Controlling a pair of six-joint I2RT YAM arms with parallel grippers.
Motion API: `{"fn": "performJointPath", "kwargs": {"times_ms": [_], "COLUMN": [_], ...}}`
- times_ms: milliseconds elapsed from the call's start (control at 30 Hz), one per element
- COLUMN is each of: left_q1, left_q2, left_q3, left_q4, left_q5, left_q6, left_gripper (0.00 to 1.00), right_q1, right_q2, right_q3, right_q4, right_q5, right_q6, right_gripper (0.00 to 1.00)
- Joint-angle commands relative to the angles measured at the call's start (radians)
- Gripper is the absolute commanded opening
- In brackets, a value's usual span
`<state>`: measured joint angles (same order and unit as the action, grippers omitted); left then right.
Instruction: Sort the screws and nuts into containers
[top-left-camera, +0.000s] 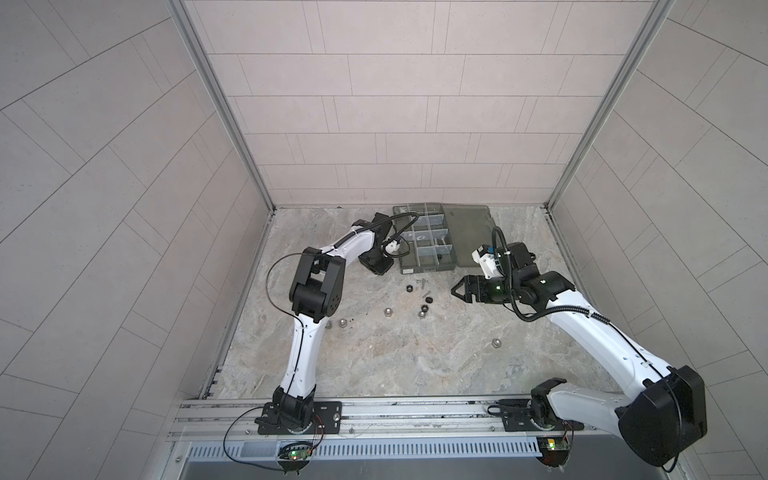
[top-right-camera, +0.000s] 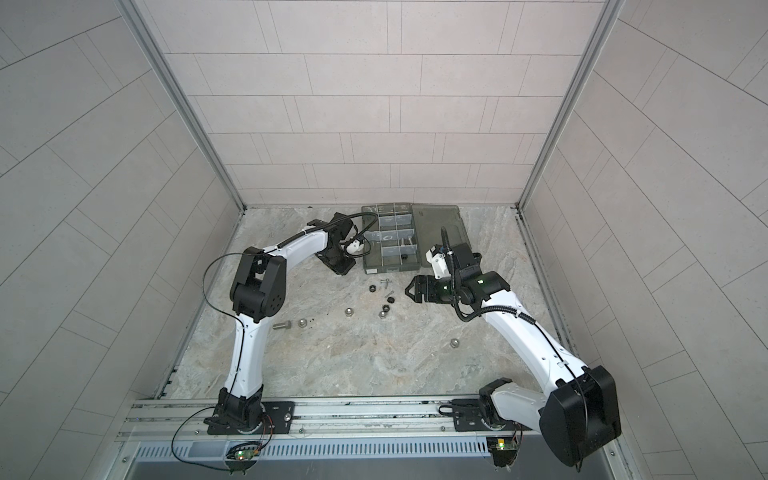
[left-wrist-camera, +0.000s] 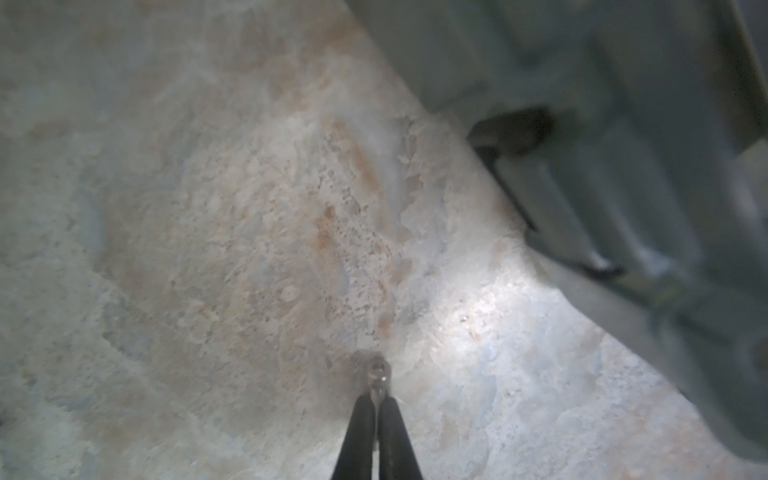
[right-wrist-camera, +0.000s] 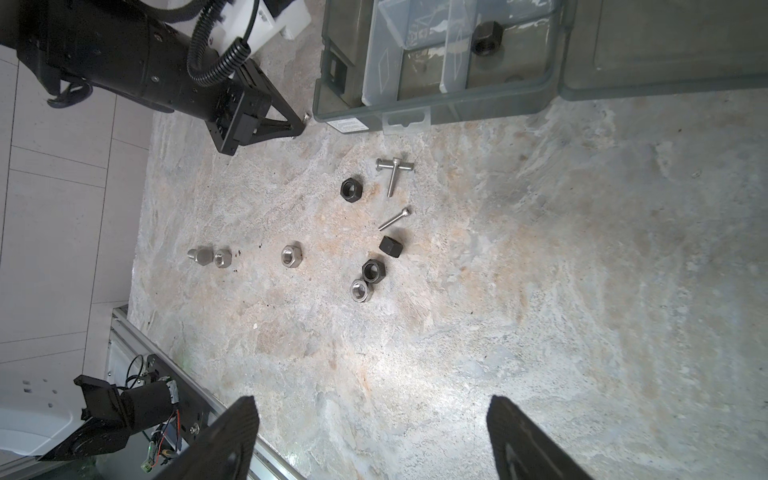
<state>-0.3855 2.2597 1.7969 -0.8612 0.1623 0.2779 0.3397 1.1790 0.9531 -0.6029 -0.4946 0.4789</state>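
Left tool (left-wrist-camera: 377, 406) clamped on tiny screw (left-wrist-camera: 378, 375), tips only, lower centre of frame; right tool (right-wrist-camera: 372, 401) apart. Risk: shallow pinch lets screw slip on lifting.

top views look down, wrist views nearer (table (top-left-camera: 374, 353) shared).
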Motion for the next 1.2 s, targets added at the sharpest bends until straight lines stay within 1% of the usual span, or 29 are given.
{"fn": "performJointPath", "kwargs": {"times_ms": [0,100,233,400,567,667,867,1033,1167], "left_q1": [-0.001,0.000,-0.001,-0.002,-0.005,-0.023,-0.075,-0.090,-0.090], "left_q2": [-0.025,-0.054,-0.087,-0.116,-0.117,-0.111,-0.066,0.002,0.033], "left_q3": [-0.017,-0.008,0.024,0.067,0.132,0.169,0.237,0.332,0.354], "left_q4": [-0.083,-0.094,-0.116,-0.131,-0.129,-0.107,-0.035,-0.032,-0.012], "left_q5": [0.010,-0.008,-0.002,0.039,0.100,0.139,0.172,0.172,0.163], "left_q6": [-0.012,-0.019,-0.029,-0.046,-0.101,-0.155,-0.222,-0.258,-0.275], "left_gripper": [0.00,0.00,0.00,0.00,0.00,0.00,0.01,0.01,0.01], "right_q1": [0.002,0.002,0.002,0.002,0.002,0.002,0.002,0.002,0.002], "right_q2": [-0.016,-0.025,-0.032,-0.044,-0.051,-0.055,-0.061,-0.079,-0.089], "right_q3": [-0.005,-0.009,-0.016,-0.017,-0.017,-0.019,-0.018,-0.013,-0.011], "right_q4": [-0.018,-0.017,-0.014,-0.022,-0.031,-0.030,-0.036,-0.057,-0.070], "right_q5": [0.010,0.012,0.013,0.024,0.032,0.037,0.041,0.060,0.070], "right_q6": [0.002,0.006,0.010,0.008,0.007,0.011,0.015,0.011,0.007], "right_gripper": [0.88,0.88,0.88,0.88,0.88,0.88,0.88,0.88,0.88]}}
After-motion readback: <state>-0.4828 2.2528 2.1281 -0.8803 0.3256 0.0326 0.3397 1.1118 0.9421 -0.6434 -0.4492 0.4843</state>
